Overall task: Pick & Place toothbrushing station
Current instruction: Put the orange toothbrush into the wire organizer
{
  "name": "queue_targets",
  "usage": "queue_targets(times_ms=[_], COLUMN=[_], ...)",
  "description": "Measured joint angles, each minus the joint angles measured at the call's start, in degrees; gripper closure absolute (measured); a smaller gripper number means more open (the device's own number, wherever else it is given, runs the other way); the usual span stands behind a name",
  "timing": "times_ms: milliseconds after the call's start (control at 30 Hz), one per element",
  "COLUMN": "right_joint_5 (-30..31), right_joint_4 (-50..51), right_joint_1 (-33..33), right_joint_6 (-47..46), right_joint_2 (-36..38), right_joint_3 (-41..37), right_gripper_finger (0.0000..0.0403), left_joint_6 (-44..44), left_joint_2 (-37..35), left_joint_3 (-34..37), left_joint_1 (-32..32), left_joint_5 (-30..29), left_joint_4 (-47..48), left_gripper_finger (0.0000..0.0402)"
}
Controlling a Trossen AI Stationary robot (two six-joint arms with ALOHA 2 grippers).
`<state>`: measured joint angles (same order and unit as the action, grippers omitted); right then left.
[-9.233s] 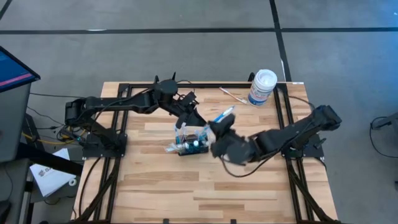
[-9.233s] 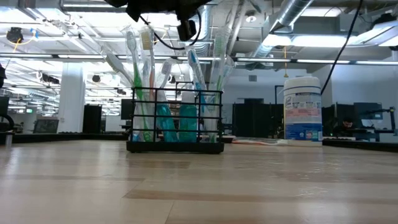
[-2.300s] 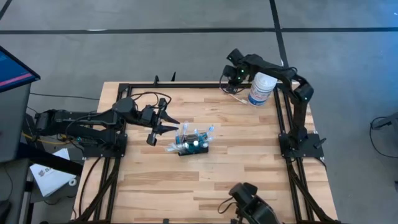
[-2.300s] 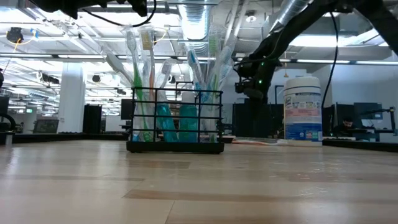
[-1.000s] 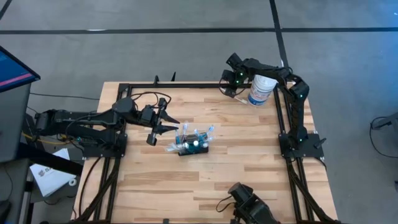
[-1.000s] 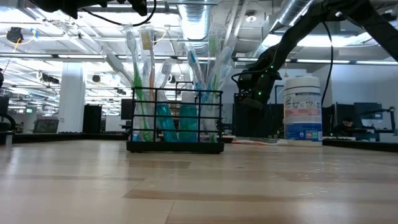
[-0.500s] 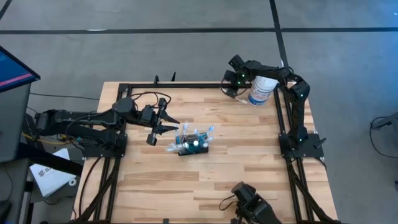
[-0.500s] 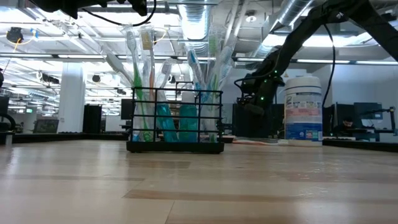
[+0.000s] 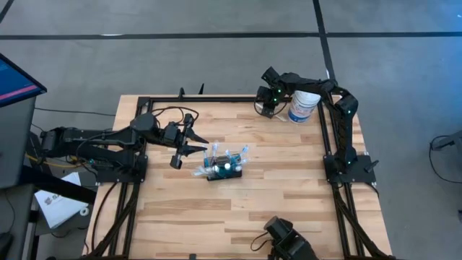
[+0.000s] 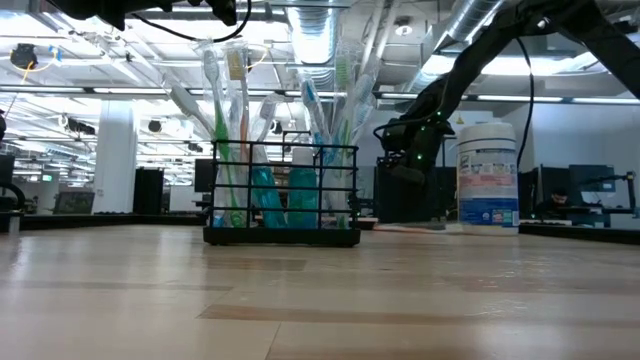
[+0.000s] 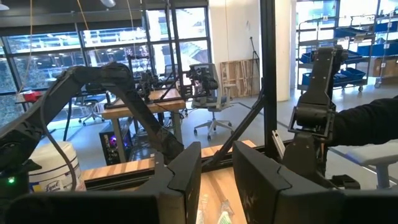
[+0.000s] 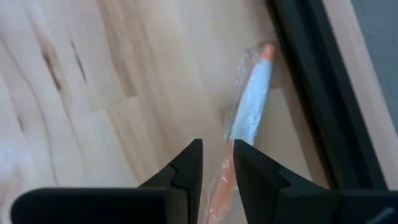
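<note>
The toothbrushing station, a small black wire holder full of toothbrushes, stands on its base near the table's middle. My left gripper hovers level just left of it, open, with nothing between its fingers. My right gripper is at the far right of the table beside the white canister. It points steeply down, open by a narrow gap, over a wrapped toothbrush that lies flat on the wood. The frames show no touch between them.
The white canister stands close to the right of my right gripper. A black frame rail runs along the table edge next to the wrapped toothbrush. A dark device sits at the table's near edge. Bare wood lies in front of the holder.
</note>
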<state>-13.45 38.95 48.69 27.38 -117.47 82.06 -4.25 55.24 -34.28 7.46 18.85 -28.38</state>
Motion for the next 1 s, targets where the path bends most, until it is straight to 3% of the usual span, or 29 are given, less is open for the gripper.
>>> queue_targets(times_ms=[533, 700, 833, 933, 1000], right_joint_5=[4.53, 4.55, 10.69, 6.57, 7.54], right_joint_4=[0.44, 1.15, 2.65, 2.80, 3.21], right_joint_1=[0.60, -0.34, -1.39, -1.45, -1.57], right_joint_6=[-0.23, 0.05, 1.02, 1.09, 1.17], right_joint_2=[-0.02, -3.56, -4.97, -5.03, -5.05], right_joint_3=[0.00, 0.39, 1.67, 2.69, 3.29], right_gripper_finger=[0.0321, 0.0321, 0.0322, 0.0338, 0.0362], left_joint_6=[0.02, 0.02, 0.02, 0.02, 0.02], left_joint_2=[0.00, 0.00, -0.02, -0.02, -0.02], left_joint_3=[0.00, 0.00, 0.00, 0.00, 0.00], left_joint_1=[0.00, 0.00, 0.00, 0.00, 0.00], left_joint_5=[0.00, 0.00, 0.00, 0.00, 0.00], left_joint_4=[-0.02, -0.04, -0.02, -0.02, -0.02], left_gripper_finger=[0.0315, 0.0315, 0.0315, 0.0315, 0.0315])
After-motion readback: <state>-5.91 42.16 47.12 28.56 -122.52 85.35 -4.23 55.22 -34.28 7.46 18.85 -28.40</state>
